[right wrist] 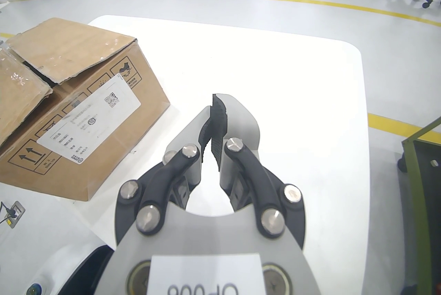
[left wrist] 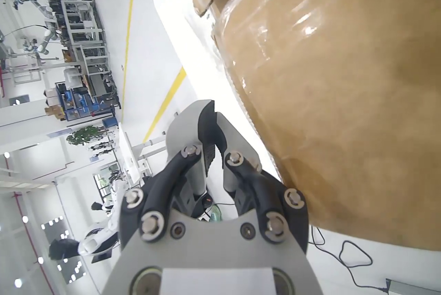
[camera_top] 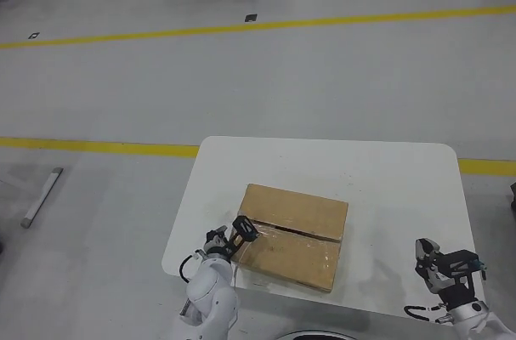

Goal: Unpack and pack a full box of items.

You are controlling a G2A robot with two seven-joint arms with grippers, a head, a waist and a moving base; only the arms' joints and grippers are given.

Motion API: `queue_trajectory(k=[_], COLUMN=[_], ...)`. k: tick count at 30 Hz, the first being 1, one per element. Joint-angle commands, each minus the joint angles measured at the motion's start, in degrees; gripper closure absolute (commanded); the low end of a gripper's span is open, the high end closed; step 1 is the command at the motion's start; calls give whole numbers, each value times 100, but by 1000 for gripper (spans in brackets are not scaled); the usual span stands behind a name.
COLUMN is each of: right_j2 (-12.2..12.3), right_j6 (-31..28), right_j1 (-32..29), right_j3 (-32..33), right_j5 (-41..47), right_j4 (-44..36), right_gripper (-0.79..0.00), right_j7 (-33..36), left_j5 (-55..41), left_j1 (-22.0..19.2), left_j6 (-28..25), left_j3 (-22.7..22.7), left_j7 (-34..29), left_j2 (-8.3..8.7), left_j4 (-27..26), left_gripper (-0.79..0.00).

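Observation:
A brown cardboard box (camera_top: 293, 235) lies on the white table (camera_top: 394, 178), its two top flaps folded down with a dark slit between them. Clear tape shines on the near flap (left wrist: 327, 69). My left gripper (camera_top: 242, 229) is at the box's left end, close beside the tape-covered flap, its jaws shut on nothing (left wrist: 212, 124). My right gripper (camera_top: 440, 259) hovers over the table's near right corner, well apart from the box, jaws shut and empty (right wrist: 216, 117). The right wrist view shows the box (right wrist: 79, 103) with a white label on its side.
Bare table surface stretches to the right of and behind the box. A dark green cart (right wrist: 422, 172) stands on the floor past the table's right edge. Yellow floor lines (camera_top: 87, 146) run beyond the table. A cable (left wrist: 351, 255) lies on the floor.

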Motion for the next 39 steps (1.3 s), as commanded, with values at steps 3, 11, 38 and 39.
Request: queue_trajectory(k=[3,11,38,39], right_j2=[0,-1,-2,-1], right_j6=[-5,-13,91,97], right_j1=[1,21,-9,-6], right_j3=[-3,-23,155,168], right_j5=[3,-20,115,119], right_j4=[9,12,50,51], right_gripper=[0,0,0,0], right_j7=[5,15,0,0], left_j5=[-17,-513,-1765,-1731], left_j1=[-25,34,240,266], left_j6=[-203,-863,-863,-841], left_j3=[102,92,532,488], left_j7=[162,333,312,304], left_j2=[-12,-18,-127,-119], left_j4=[72,-127,-838,-899], left_gripper=[0,0,-289,-292])
